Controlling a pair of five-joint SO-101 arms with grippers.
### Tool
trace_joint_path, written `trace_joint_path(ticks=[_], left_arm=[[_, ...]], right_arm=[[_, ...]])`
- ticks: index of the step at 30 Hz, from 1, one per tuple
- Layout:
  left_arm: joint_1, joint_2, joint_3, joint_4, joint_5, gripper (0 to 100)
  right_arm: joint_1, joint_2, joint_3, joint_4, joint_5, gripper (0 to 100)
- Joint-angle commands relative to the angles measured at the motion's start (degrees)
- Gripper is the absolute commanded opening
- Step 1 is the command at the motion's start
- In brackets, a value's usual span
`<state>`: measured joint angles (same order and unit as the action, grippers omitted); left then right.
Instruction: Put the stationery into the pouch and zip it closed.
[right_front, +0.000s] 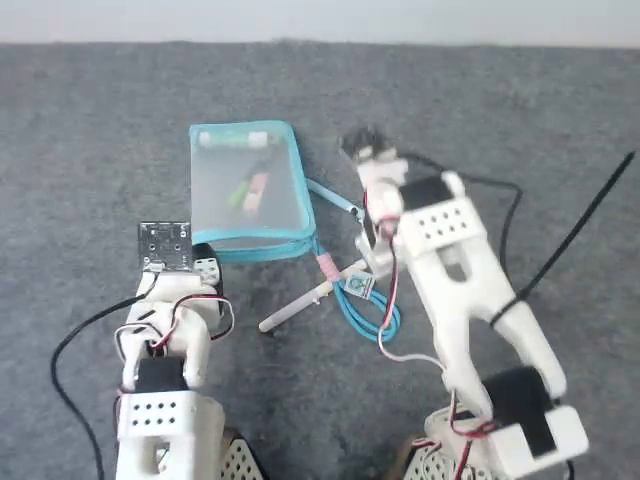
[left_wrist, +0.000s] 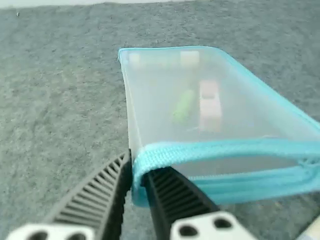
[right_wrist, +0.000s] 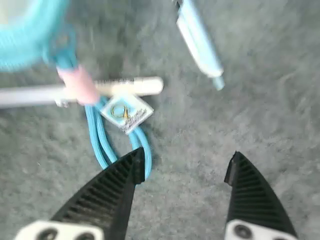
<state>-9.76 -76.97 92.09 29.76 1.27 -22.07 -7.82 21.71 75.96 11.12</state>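
Observation:
A translucent pouch (right_front: 245, 190) with teal trim lies flat on the grey carpet. Inside it are a green item (left_wrist: 184, 106) and a pink-and-white item (left_wrist: 210, 102). My left gripper (left_wrist: 136, 185) is shut on the pouch's teal zipper edge at the near corner (right_front: 207, 262). A white pen (right_wrist: 127, 86) lies beside the pouch, crossed by a pink sleeve (right_wrist: 77, 84) on the pouch's blue cord (right_wrist: 100, 142), which carries a small tag (right_wrist: 125, 113). A light-blue pen (right_wrist: 200, 40) lies farther off. My right gripper (right_wrist: 186, 159) hovers open above the carpet, just short of the cord and tag.
Grey carpet (right_front: 90, 150) covers the whole work area. The cord loop (right_front: 365, 312) trails toward the right arm's base. Black cables (right_front: 580, 230) run alongside the right arm. Open carpet lies to the left and beyond the pouch.

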Motion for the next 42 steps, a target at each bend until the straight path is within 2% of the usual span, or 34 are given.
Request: trace_joint_path(ticks=[1, 6, 9, 15, 21, 26, 30, 35, 42], left_arm=[[0.26, -0.97, -3.74, -2.20, 0.97, 1], [0.62, -0.97, -3.65, -2.20, 0.97, 1], [0.70, -0.97, -3.65, -2.20, 0.97, 1], [0.79, -0.97, -3.65, -2.11, 0.97, 1], [3.34, -0.97, -3.56, -1.41, 0.97, 1], [3.96, -0.97, -3.56, -0.88, 0.97, 1], [4.22, -0.97, -3.65, -1.14, 0.97, 1], [4.31, -0.97, -3.65, -1.14, 0.97, 1], [4.31, -0.97, -3.65, -1.05, 0.97, 1]], right_arm=[[-0.57, -4.53, 8.18, -6.46, 1.49, 24.5], [-0.92, -4.44, 12.13, -11.47, 1.23, 24.5], [-0.92, -4.35, 12.31, -12.88, -3.34, 24.5], [-0.48, -1.10, 5.10, -14.81, -5.19, 24.5], [-0.48, 14.29, -17.05, -4.62, 2.81, 24.5], [1.71, 26.07, -26.81, -4.09, 14.68, 24.4], [3.47, 33.01, -30.59, -4.35, 20.92, 24.4], [5.05, 38.20, -33.23, -4.88, 22.51, 23.1], [6.20, 40.31, -33.76, -7.52, 22.33, 11.1]])
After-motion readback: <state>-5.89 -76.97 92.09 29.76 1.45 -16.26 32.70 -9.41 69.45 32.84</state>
